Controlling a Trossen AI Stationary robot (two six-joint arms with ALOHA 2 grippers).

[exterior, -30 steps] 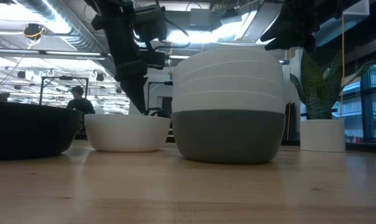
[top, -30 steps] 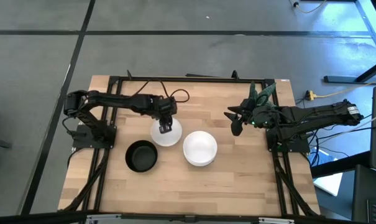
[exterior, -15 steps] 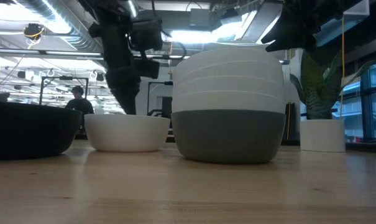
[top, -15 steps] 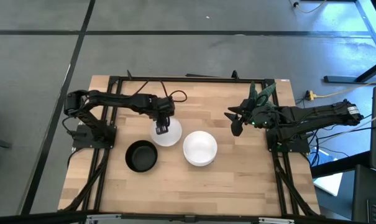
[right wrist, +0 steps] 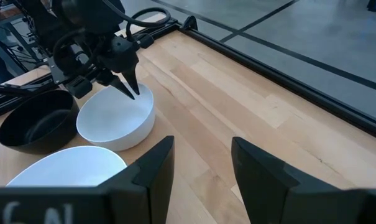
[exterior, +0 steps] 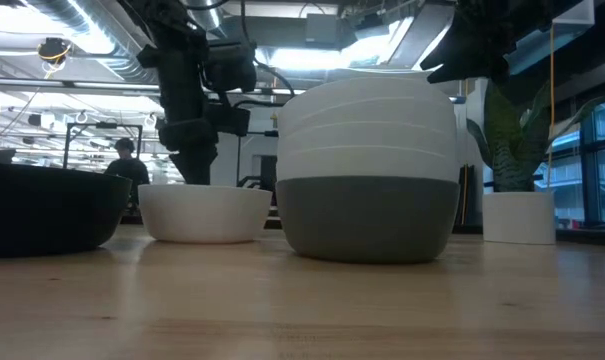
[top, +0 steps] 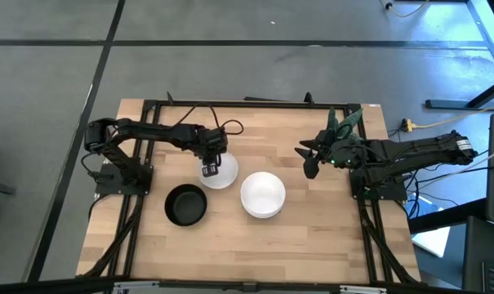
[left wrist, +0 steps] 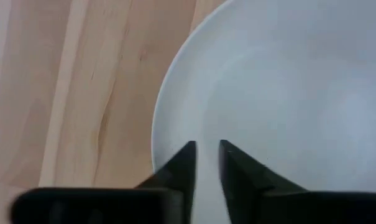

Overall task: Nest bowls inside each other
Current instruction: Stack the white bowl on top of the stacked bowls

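Observation:
A single white bowl (top: 221, 175) stands on the table's middle-left, with a black bowl (top: 186, 204) nearer and to its left. To its right is a stack (exterior: 367, 170) of white bowls nested in a dark grey one, seen from above as a white round (top: 263, 194). My left gripper (left wrist: 206, 149) points down into the single white bowl, just inside its left rim (left wrist: 155, 134), fingers open only a narrow gap. My right gripper (top: 310, 166) waits open above the table's right side, touching nothing. My left gripper's fingertips (right wrist: 132, 90) reach down from above into the single white bowl near its left rim. Whether they touch its inner wall I cannot tell. The bowl stands flat on the table.
A small white pot (exterior: 520, 215) with a spiky green plant (top: 344, 122) stands at the table's far right, beside the right arm. Bare wood lies along the near edge (top: 247, 253) and between the bowls and the far frame rail.
My left gripper has moved toward the table's left, from over the middle of the single white bowl to just inside its left rim, and has tipped more upright. The bowls have stayed where they were.

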